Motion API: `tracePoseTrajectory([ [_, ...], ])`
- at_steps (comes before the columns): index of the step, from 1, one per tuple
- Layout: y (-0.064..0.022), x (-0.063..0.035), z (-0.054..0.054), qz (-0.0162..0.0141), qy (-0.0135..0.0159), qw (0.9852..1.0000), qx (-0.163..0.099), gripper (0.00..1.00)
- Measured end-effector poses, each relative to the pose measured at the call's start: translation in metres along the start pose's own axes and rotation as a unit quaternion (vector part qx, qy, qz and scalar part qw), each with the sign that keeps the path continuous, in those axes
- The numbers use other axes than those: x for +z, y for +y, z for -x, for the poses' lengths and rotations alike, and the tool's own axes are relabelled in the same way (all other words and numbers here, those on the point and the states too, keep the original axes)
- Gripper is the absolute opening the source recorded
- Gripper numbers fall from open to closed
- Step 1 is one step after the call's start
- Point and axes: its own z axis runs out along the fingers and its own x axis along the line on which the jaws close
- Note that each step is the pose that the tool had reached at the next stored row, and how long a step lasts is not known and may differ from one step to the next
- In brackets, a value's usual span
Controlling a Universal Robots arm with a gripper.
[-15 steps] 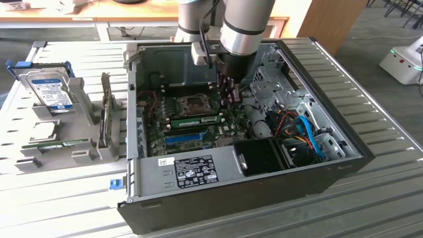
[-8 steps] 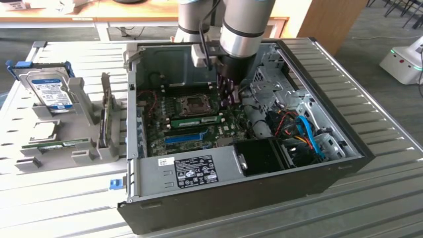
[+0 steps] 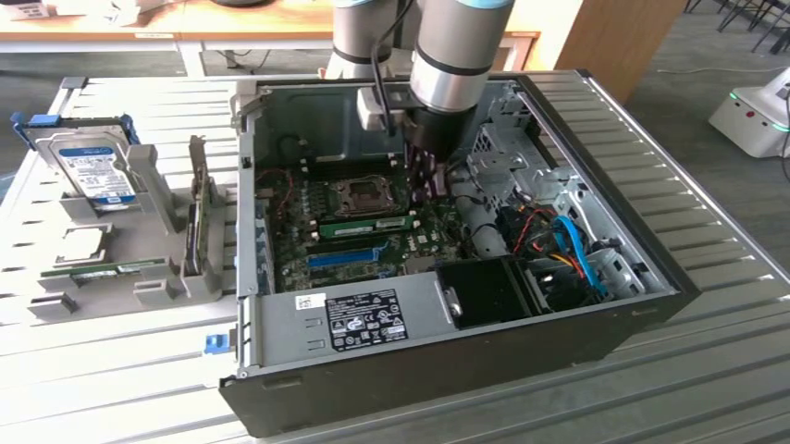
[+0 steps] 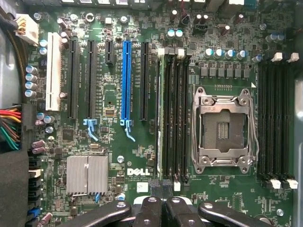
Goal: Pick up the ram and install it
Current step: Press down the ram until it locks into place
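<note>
Inside the open black metal computer case (image 3: 617, 324), the ram (image 3: 370, 225) is a thin, long green circuit-board stick. It stands on edge in a slot of the green motherboard (image 4: 142, 156), just beside the square silver processor socket (image 4: 222, 127). One such stick sits in the case. A second green stick (image 3: 111, 270) lies on the grey plastic holder (image 3: 148, 291) outside the case, at the exterior view's left, near one silver hard drive with a blue-and-white label (image 3: 92, 171).

The motherboard carries one bright-blue slot strip (image 4: 126, 80), one ribbed silver heatsink (image 4: 87, 174) and two banks of four black memory slots flanking the socket.

The single grey arm (image 3: 450, 55) drops straight down into the case, wrist upright, its black tool (image 4: 161, 187) pointing at the board. The tool's fingertips are pressed together with nothing between them, over one end of the memory bank that holds the ram. The case rests on a slatted pale tabletop (image 3: 704, 370).
</note>
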Motion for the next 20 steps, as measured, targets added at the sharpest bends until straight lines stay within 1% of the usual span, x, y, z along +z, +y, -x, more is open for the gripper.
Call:
tracePoseTrajectory([
  [15,-0.0004,0.0145,-0.001,0.0000,0.0000,1.0000,0.000,0.11],
  [20,-0.0004,0.0152,-0.001,0.0001,0.0001,1.0000,0.000,0.11],
])
